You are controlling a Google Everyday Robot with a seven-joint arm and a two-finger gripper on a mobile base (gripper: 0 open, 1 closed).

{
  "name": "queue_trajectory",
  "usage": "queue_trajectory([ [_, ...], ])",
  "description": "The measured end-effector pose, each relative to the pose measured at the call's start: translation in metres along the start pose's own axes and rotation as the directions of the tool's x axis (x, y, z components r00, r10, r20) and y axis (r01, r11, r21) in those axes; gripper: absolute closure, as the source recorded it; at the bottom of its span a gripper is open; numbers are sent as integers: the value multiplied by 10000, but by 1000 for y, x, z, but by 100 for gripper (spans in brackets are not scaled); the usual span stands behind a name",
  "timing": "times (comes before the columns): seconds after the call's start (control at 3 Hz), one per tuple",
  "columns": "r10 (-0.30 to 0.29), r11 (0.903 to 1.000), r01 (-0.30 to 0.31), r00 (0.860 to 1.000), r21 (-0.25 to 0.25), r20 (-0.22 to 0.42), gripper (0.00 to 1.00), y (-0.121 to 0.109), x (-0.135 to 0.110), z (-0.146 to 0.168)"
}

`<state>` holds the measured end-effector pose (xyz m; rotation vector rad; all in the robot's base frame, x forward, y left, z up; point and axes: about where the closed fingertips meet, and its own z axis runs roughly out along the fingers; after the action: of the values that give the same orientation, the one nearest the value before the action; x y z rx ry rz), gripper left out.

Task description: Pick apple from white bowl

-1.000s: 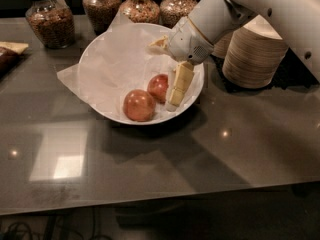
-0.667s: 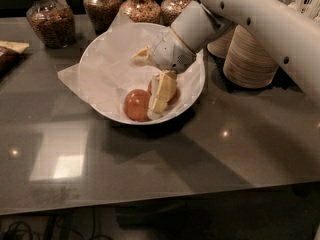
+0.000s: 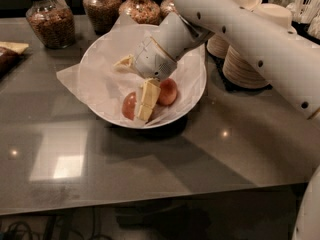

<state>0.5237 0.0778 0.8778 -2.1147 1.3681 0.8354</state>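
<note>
Presently: gripper spread inside the white bowl, nothing held

Containers. The white bowl (image 3: 197,91) sits on the grey table (image 3: 150,159) with its rim tilted. It is lined with crinkled white paper (image 3: 75,79) that spills over its left edge, and it holds two apples. Behind it stand four glass jars (image 3: 49,19) of brown dry goods, which cannot be identified further. To the right are stacks of paper bowls (image 3: 247,66).

Gripper. The gripper (image 3: 131,89) is down inside the bowl, fingers splayed wide and gripping nothing. One cream finger (image 3: 149,96) points down between the two apples and lies across the left one. The other juts out leftward above the paper.

Task item. The apple (image 3: 128,105) lies at the bowl's front, low on the liner. It is round and reddish-orange. The second apple (image 3: 169,90) lies just beside it to the right, showing a paler tan-orange face.

Obscured. The lowered finger covers the apple's right half, so contact cannot be confirmed. The arm (image 3: 250,39) hides the bowl's far rim and part of the stacks. A dark item (image 3: 7,59) at the left edge is cut off.
</note>
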Motion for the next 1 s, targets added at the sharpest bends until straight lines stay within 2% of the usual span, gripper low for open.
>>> queue_trajectory([
  [1.0, 6, 9982, 31, 9981, 597, -620, 0, 3, -1, -34],
])
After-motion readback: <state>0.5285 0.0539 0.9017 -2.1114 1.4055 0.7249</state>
